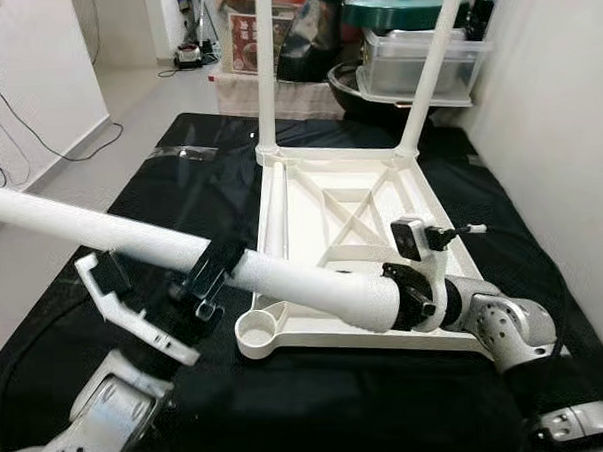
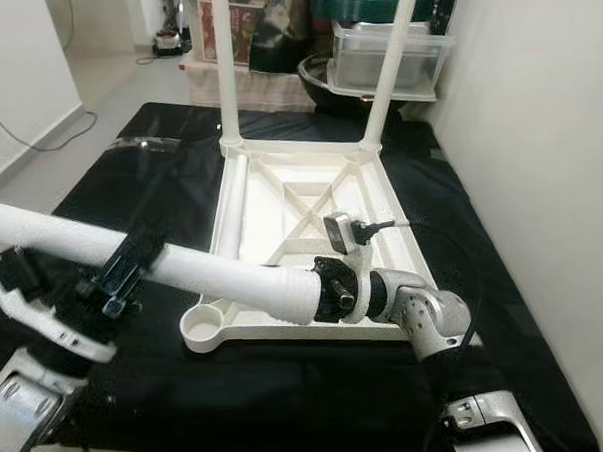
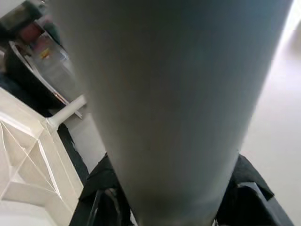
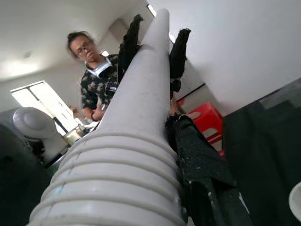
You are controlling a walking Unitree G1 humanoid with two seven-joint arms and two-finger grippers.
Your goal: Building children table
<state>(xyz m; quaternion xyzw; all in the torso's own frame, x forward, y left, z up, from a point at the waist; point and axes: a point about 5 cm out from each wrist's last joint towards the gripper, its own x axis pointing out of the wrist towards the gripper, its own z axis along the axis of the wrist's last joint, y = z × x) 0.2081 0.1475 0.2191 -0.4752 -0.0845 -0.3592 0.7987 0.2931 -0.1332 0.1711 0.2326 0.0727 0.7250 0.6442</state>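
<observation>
Table top [image 1: 310, 201]: lay upside down on the black mat [image 1: 179, 181], two legs standing in its far corners.
Loose leg [image 1: 132, 241]: held crosswise above the mat.
Left gripper [image 1: 215, 272]: fingers clamped around the leg's middle.
Right gripper [image 1: 410, 296]: fingers closed on its threaded end, above the near edge.
Person [image 4: 94, 80]: stood beyond.

Loose leg [image 1: 132, 243] spans diagonally across the near mat [image 1: 319, 405], blocking low passes there. Upturned tabletop [image 1: 310, 201] fills mat centre, two upright legs [image 1: 265, 67] at its far end. Wall [image 1: 567, 124] close on right; floor [image 1: 89, 165] open left.
</observation>
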